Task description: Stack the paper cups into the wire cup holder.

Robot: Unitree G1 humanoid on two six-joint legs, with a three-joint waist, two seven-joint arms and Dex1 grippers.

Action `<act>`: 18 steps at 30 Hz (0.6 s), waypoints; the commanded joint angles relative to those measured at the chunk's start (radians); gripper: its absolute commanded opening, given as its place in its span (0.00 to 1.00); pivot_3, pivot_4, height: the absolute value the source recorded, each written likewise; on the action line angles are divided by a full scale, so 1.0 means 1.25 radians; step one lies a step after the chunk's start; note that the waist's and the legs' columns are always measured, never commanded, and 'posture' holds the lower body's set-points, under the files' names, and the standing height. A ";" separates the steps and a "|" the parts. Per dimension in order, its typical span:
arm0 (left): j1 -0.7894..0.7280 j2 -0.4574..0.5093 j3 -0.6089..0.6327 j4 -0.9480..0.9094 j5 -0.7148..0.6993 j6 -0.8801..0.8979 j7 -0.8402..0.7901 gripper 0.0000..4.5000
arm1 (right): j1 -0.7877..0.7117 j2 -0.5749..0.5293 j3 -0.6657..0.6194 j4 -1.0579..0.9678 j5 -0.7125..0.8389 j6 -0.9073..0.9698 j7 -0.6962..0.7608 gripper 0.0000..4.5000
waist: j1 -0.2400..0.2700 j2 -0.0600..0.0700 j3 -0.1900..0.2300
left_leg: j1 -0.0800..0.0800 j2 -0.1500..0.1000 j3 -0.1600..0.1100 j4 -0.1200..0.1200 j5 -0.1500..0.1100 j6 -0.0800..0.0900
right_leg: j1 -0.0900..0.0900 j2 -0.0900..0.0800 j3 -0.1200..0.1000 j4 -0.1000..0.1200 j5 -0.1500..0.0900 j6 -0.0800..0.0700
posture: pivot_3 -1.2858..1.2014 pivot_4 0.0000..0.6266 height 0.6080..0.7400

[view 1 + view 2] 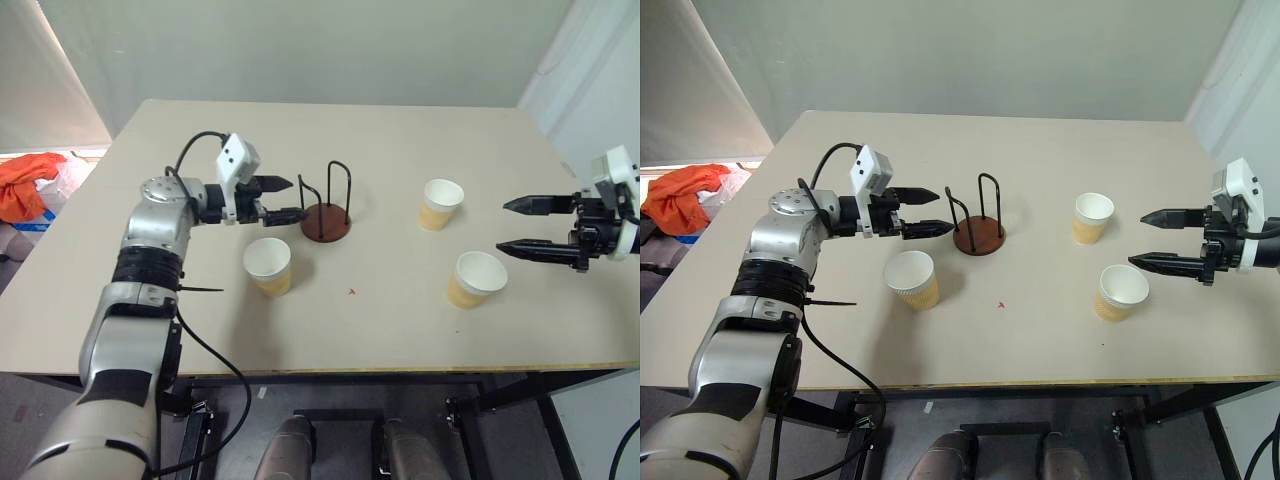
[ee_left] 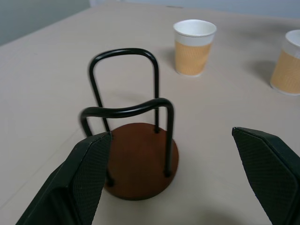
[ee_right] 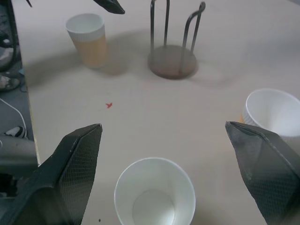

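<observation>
Progress check: nothing stacked yet, all three paper cups sit loose and upright on the surface (image 1: 400,140), wire cup holder (image 1: 327,210) empty. Left claw (image 1: 282,199) is released, jaws wide apart and holding nothing, pointing roughly level at the holder; its tips sit just short of the wire loops, not touching as far as I can tell. In the left wrist view the holder's reddish-brown disc base lies straight ahead between the two fingers, loops upright. First cup (image 1: 268,265) stands just below and nearer the robot than the left claw, close to the holder's base but apart from it. Second cup (image 1: 441,204) is well past the holder, between the two claws, closer to the right one. Third cup (image 1: 476,278) sits just ahead of the right claw (image 1: 519,226), slightly below its lower finger; in the right wrist view this cup's white mouth lies between the fingers, so it looks lined up for a pick. Right claw is also released, jaws spread wide, empty, hovering clear of the surface near the right edge. Judgement: task is at the very start, zero of three done. Left claw looks placed to steady the holder, or it may be on its way to the first cup; can't say which. Remaining: grasp each cup, drop the first inside the wire loops, nest the other two into it. Risk: the holder looks light, so a nudge from the claw could slide it.
</observation>
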 commanded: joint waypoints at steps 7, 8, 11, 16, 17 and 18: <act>-0.069 -0.109 0.005 0.048 0.033 -0.033 0.104 1.00 | 0.058 -0.031 -0.077 -0.069 0.026 0.009 -0.051 0.99 | 0.007 0.000 0.000 | 0.000 -0.004 0.000 0.001 0.001 0.003 | 0.003 -0.001 0.002 0.000 0.000 0.005 | 0.52 0.24 1.00; -0.073 -0.115 0.005 0.056 0.035 -0.035 0.105 1.00 | 0.062 -0.033 -0.078 -0.071 0.025 0.008 -0.056 0.99 | 0.007 0.000 0.000 | 0.000 -0.005 -0.001 0.001 0.002 0.003 | 0.003 -0.002 0.002 0.000 0.000 0.006 | 0.52 0.24 1.00; -0.089 -0.140 -0.004 0.094 0.053 -0.059 0.132 1.00 | 0.077 -0.035 -0.087 -0.083 0.033 0.011 -0.065 0.99 | 0.007 0.000 0.000 | 0.000 -0.006 0.000 0.002 0.002 0.004 | 0.003 -0.002 0.003 -0.001 0.000 0.008 | 0.52 0.24 1.00; -0.098 -0.164 -0.015 0.140 0.081 -0.090 0.151 1.00 | 0.099 -0.041 -0.105 -0.098 0.043 0.014 -0.075 0.99 | 0.007 0.000 0.000 | 0.000 -0.008 0.000 0.002 0.002 0.005 | 0.004 -0.002 0.005 -0.001 0.000 0.013 | 0.52 0.24 1.00; -0.099 -0.168 -0.018 0.148 0.088 -0.089 0.159 1.00 | 0.103 -0.042 -0.108 -0.100 0.044 0.015 -0.076 0.99 | 0.007 0.000 0.000 | 0.000 -0.008 0.000 0.002 0.002 0.006 | 0.004 -0.002 0.005 -0.001 0.000 0.013 | 0.52 0.24 1.00; -0.099 -0.171 -0.022 0.155 0.095 -0.089 0.165 1.00 | 0.107 -0.043 -0.111 -0.103 0.045 0.015 -0.078 0.99 | 0.007 0.000 0.000 | 0.000 -0.008 0.000 0.002 0.002 0.006 | 0.004 -0.002 0.005 -0.001 0.000 0.015 | 0.52 0.24 1.00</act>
